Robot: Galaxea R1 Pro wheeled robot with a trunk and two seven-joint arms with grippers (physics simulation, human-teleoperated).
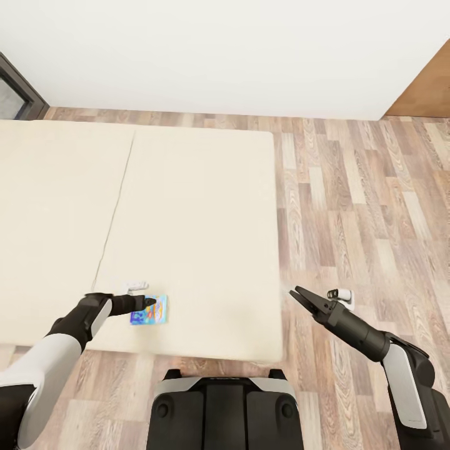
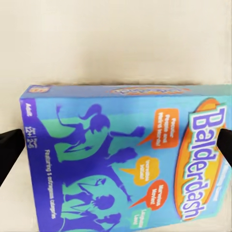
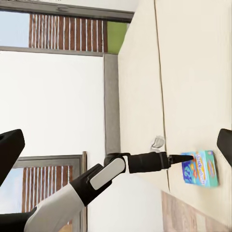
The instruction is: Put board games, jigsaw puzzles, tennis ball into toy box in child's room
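The left gripper [image 1: 149, 302] was at the small blue board game [image 1: 149, 310], and in the left wrist view its two dark fingertips [image 2: 9, 150] stood spread across the box, one at its left short end, the other over the title on its cover; they were parted and appeared not yet to bear on the cardboard, so I judged the gripper released; whether the tips had touched the box could not be told. The left arm [image 1: 69, 331] reached steeply down toward the box, which suits a flat thing lying on a soft surface.

The board game lay flat on the bed [image 1: 200, 219], near the bed's front edge and close to the seam [image 1: 115, 212] between the two mattress halves, on the half toward the bed's right corner; well apart from every other edge. Its cover [image 2: 121, 159] was blue with purple and teal silhouettes of figures, orange speech bubbles, and the title "Balderdash" on an orange oval; a thin rectangular box, corners sound.

The right gripper [image 1: 301, 297] hung over the wood-plank floor [image 1: 362, 206] just off the bed's right corner, jaws apart and holding nothing; I judged it parked clear of the left arm's work. Beyond the bed stood a plain white wall [image 1: 219, 56].
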